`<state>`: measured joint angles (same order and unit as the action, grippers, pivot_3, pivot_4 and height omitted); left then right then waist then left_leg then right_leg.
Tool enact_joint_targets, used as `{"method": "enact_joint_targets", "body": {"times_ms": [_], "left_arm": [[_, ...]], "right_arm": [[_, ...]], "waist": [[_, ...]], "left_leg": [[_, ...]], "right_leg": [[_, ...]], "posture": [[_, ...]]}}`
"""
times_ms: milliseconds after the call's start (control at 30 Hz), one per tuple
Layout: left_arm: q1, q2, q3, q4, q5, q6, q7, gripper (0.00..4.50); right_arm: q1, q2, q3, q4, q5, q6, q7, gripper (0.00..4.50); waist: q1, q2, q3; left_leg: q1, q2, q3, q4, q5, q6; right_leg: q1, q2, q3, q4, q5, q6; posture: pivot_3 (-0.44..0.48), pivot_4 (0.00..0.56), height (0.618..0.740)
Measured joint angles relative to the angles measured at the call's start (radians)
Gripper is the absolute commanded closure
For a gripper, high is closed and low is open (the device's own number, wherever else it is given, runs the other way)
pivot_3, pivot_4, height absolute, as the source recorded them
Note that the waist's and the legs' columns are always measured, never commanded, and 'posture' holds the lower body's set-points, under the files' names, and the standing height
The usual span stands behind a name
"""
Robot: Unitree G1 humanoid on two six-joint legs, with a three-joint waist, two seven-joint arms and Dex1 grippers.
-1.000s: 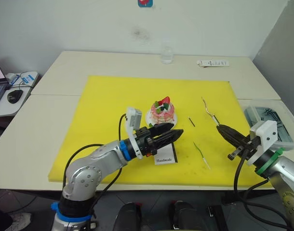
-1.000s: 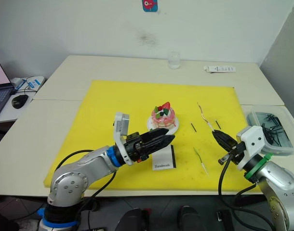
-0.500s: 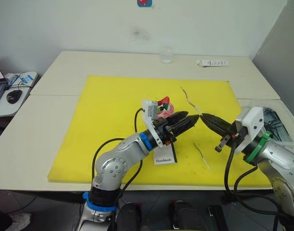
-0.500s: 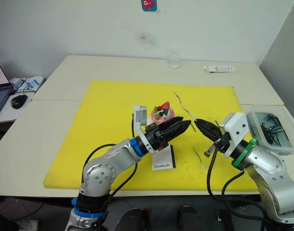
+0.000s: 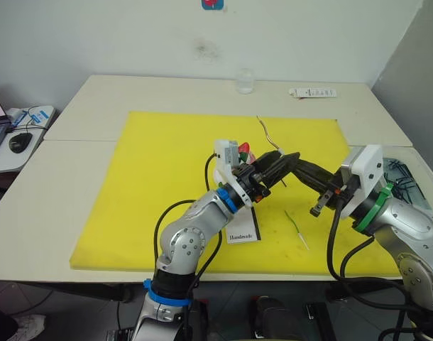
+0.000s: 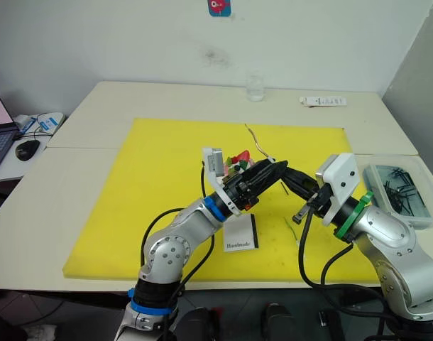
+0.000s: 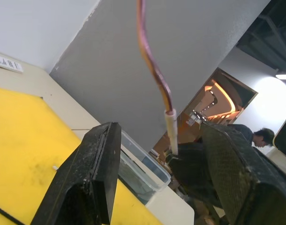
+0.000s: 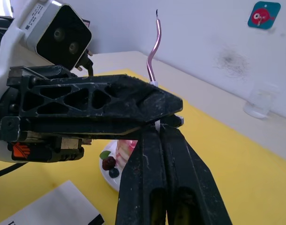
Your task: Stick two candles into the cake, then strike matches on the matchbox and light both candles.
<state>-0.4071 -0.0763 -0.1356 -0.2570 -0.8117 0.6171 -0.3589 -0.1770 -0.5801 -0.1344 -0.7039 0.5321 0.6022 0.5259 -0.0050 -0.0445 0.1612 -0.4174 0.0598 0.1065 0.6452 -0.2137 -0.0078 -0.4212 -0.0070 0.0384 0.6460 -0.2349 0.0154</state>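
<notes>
The right gripper (image 6: 286, 172), fingers clamped on one candle (image 6: 258, 145) that rises toward eleven o'clock, meets the left gripper (image 6: 277, 168), whose fingers stand apart around its base.

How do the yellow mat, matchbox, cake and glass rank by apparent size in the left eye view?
1. yellow mat
2. matchbox
3. cake, mostly hidden by the left gripper; rank unsure
4. glass, farthest away, so unsure
</notes>
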Motion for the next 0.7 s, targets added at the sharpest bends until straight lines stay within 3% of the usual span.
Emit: {"method": "enact_joint_targets", "body": {"times_ms": [367, 467, 700], "left_arm": [[-0.005, -0.006, -0.004, 0.021, 0.004, -0.015, -0.003, 1.52], [-0.005, -0.006, -0.004, 0.02, 0.003, -0.016, -0.003, 2.1], [-0.005, -0.007, -0.004, 0.018, -0.012, -0.015, -0.004, 4.4]], "right_arm": [[0.002, 0.001, -0.001, -0.015, 0.008, 0.021, -0.017, 4.5], [0.011, 0.002, -0.003, -0.015, 0.009, 0.019, -0.016, 4.5], [0.048, 0.002, -0.007, -0.014, 0.009, 0.004, -0.003, 4.5]], "waist": [[-0.001, 0.0, 0.0], [-0.001, 0.0, 0.0], [-0.001, 0.0, 0.0]], "left_leg": [[0.0, 0.0, 0.0, 0.0, 0.0, 0.0], [0.0, 0.0, 0.0, 0.0, 0.0, 0.0], [0.0, 0.0, 0.0, 0.0, 0.0, 0.0]], "right_leg": [[0.0, 0.0, 0.0, 0.0, 0.0, 0.0], [0.0, 0.0, 0.0, 0.0, 0.0, 0.0], [0.0, 0.0, 0.0, 0.0, 0.0, 0.0]], "posture": [[0.0, 0.15, 0.74], [0.0, 0.15, 0.74], [0.0, 0.15, 0.74]]}}
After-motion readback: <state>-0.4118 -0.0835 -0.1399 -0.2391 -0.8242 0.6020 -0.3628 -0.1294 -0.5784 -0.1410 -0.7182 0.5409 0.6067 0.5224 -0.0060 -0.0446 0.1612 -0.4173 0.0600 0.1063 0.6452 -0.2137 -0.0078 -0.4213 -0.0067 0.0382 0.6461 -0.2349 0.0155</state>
